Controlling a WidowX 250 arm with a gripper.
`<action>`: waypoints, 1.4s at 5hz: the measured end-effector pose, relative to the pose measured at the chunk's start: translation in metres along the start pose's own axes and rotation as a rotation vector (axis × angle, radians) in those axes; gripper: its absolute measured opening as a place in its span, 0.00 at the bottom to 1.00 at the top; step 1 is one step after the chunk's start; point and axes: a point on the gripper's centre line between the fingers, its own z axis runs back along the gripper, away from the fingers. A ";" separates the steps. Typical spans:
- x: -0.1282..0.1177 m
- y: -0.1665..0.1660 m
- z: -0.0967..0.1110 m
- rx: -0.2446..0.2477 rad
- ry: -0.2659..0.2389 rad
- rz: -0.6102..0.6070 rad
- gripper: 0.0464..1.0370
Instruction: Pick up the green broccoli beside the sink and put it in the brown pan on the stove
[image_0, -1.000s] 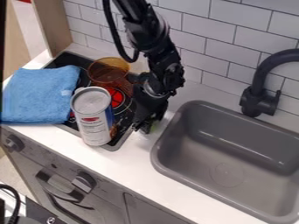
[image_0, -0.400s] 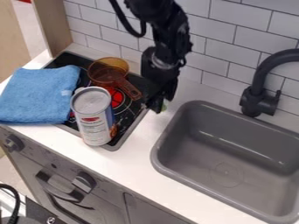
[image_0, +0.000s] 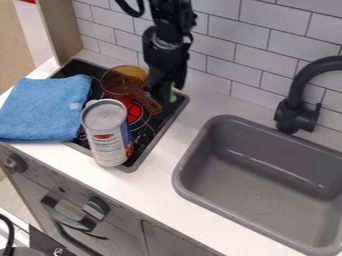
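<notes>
Gripper (image_0: 163, 97) is upper ctr of frame, tips low over the far R part of the stove (image_0: 149, 131), hanging just R of the pan's handle. It looks to have hold of a small green thing (image_0: 173, 96), a bit of which pokes out on its R side; exact gap width can't be told, most of the grip is hidden. So the green thing is upper ctr, at the tips, near the stove's R edge.

Handling: green thing prob. light, given its size; stiff or soft, can't tell, nor if slippery. Too little of it shows to call it fragile or not. Best hold is prob. round its middle w/ a mild squeeze, in case it's soft.

Containers: amber see-through pan (image_0: 121, 81) sits on the stove, upper L of ctr, its handle (image_0: 148, 103) angled to lower R, close by the gripper. Can't make out what, if anything, is in it. Prob. light & stiff, smooth walls; handle is the easy hold. Tall can (image_0: 107, 141) stands upright on the near part of the stove, L of ctr, w/ its top (image_0: 105, 116) closed, so contents hidden; weight depends on those. Round body, maybe slippery, best gripped at mid-height. Grey sink (image_0: 270, 160) takes up lower R, w/ black tap (image_0: 292, 112) behind. Blue towel (image_0: 43, 110), soft, lies folded at L.
</notes>
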 end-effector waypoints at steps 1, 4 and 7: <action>0.023 -0.006 0.002 -0.035 -0.021 0.021 0.50; 0.075 -0.007 -0.019 0.032 -0.105 0.068 0.50; 0.110 -0.012 -0.023 -0.080 -0.233 0.067 0.56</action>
